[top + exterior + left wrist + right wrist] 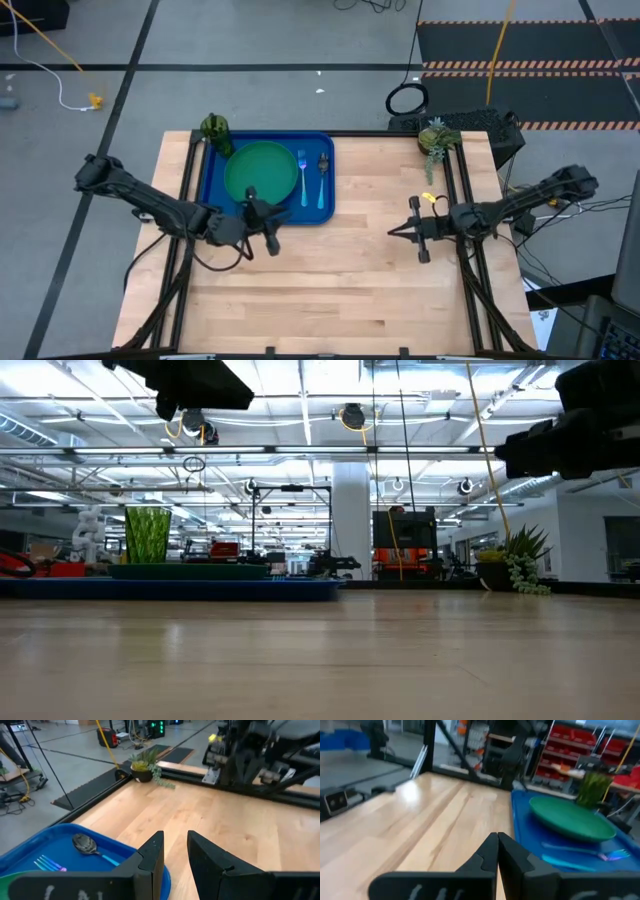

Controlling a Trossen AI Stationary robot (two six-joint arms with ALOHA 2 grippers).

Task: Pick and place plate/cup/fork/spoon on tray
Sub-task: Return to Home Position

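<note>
- Presently, left pincer [175, 840]: slightly spread, empty, at the tray's [210, 190] near edge.
- Right pincer [497, 837]: pressed together, empty, over the desk [340, 290].
- Tray: holds plate [260, 172], cup [215, 130], fork [302, 175], spoon [322, 180].

My wood table [340, 290] stands on grey floor [260, 40] beside black mats [520, 40] edged in orange stripes. Beyond it, a hall under rows of ceiling lights [300, 405], a white pillar [350, 510], and what may be shelves of red bins [565, 747].
</note>
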